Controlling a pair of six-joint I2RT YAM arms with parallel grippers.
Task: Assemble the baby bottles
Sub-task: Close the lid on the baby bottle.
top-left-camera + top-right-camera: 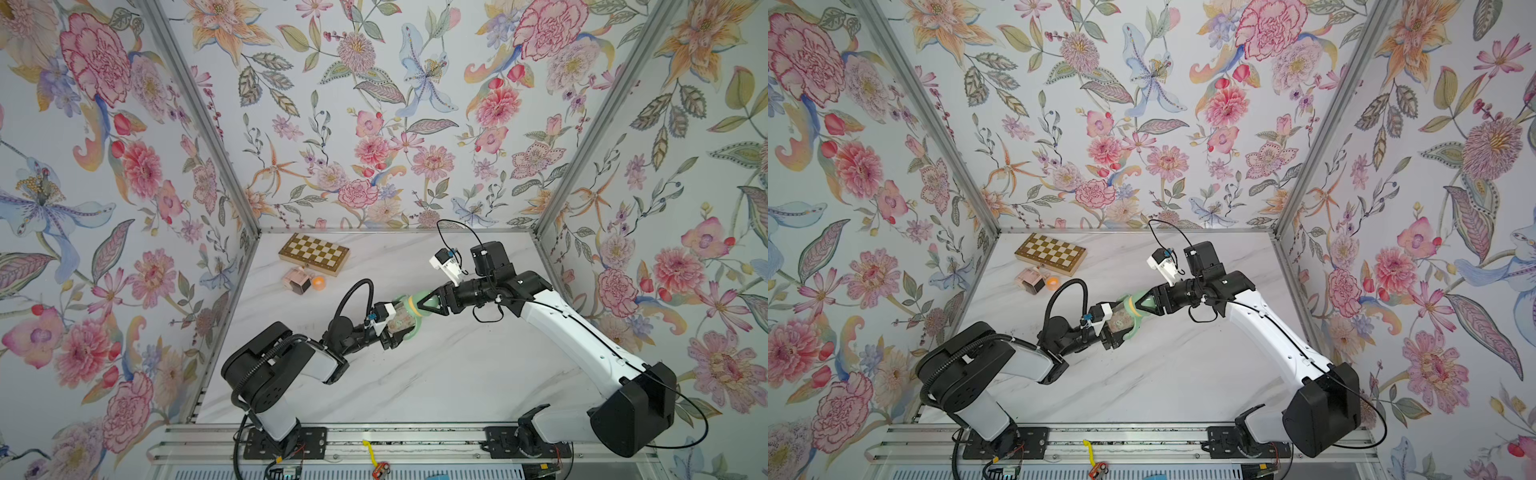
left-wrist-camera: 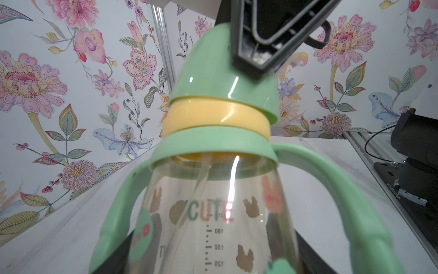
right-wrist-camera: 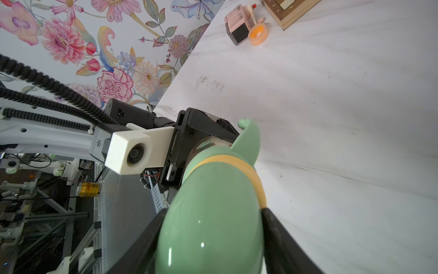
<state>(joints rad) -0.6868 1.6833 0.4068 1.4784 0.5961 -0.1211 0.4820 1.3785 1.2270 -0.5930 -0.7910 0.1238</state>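
Over the table (image 1: 415, 374), left jaws clamp the "CUTE" bottle (image 2: 213, 227); right jaws flank its cap (image 3: 213, 225), grip unclear

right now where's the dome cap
In both top views the dome cap tops the bottle, over its yellow collar, mid-table between the left hand and right hand.

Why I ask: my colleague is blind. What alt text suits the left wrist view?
A clear baby bottle printed CUTE fills the view, topped by a pale green handle ring, a yellow collar and a pale green dome cap sitting crooked, with a black robot finger at its side. Floral walls and white table behind.
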